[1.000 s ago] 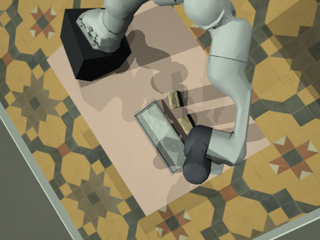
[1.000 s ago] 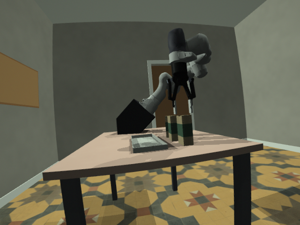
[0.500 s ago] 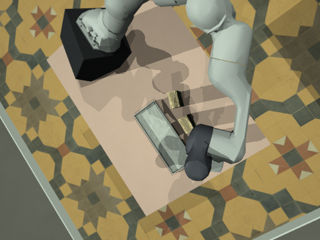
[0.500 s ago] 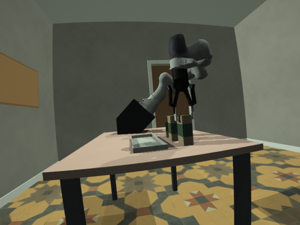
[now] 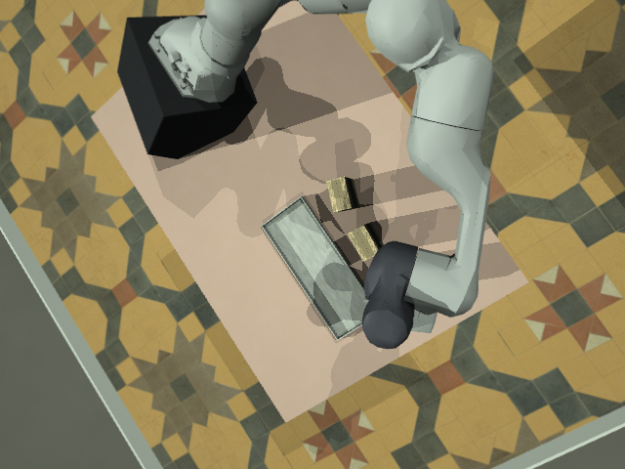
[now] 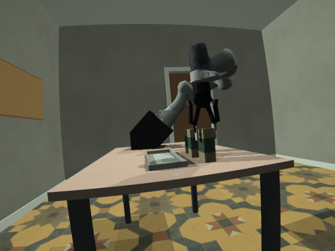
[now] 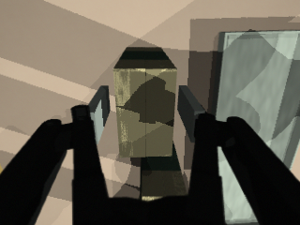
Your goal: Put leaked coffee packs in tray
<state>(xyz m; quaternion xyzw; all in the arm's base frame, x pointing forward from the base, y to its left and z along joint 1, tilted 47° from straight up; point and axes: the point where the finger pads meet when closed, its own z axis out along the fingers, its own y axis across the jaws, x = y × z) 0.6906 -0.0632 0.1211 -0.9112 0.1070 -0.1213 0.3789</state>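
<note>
Now pincer [image 6: 204,130] released, straddling the nearest coffee pack [image 6: 207,144], pads seemingly not touching.

Pale grey rounded arm [image 5: 443,126], dark charcoal wrist cylinder [image 5: 388,297], black linkage gripper [image 6: 204,126], light finger pads

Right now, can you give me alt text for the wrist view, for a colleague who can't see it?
The open black hand hangs over an upright tan vacuum-packed coffee pack, its fingers on either side of the pack's top with gaps showing. A second pack's top shows just below it in the picture. A shallow grey rectangular tray lies to the right on the pinkish table top.
</note>
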